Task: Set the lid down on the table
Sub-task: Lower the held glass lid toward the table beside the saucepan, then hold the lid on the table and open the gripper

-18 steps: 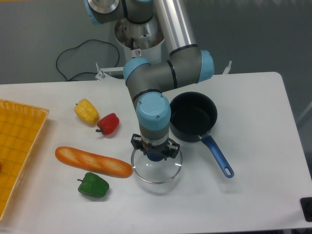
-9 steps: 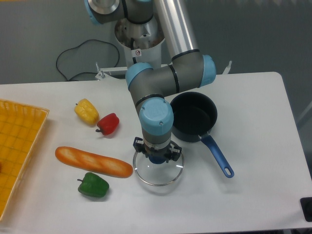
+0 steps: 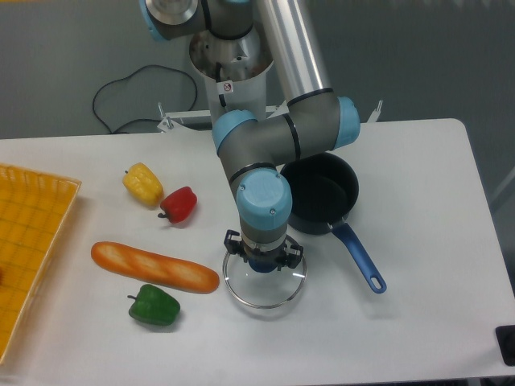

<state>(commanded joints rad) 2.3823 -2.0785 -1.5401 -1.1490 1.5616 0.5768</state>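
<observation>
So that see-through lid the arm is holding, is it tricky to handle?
Probably a bit. The lid looks like clear glass with a thin metal rim, so it is likely rigid, breakable and smooth. The gripper seems to hold only its small blue knob, so it might tilt. Being round and flat, it should rest steadily on the table.

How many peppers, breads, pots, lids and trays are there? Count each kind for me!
Peppers: 3, yellow, red, green
Bread: 1
Pot: 1
Lid: 1
Tray: 1
Total: 7
</observation>
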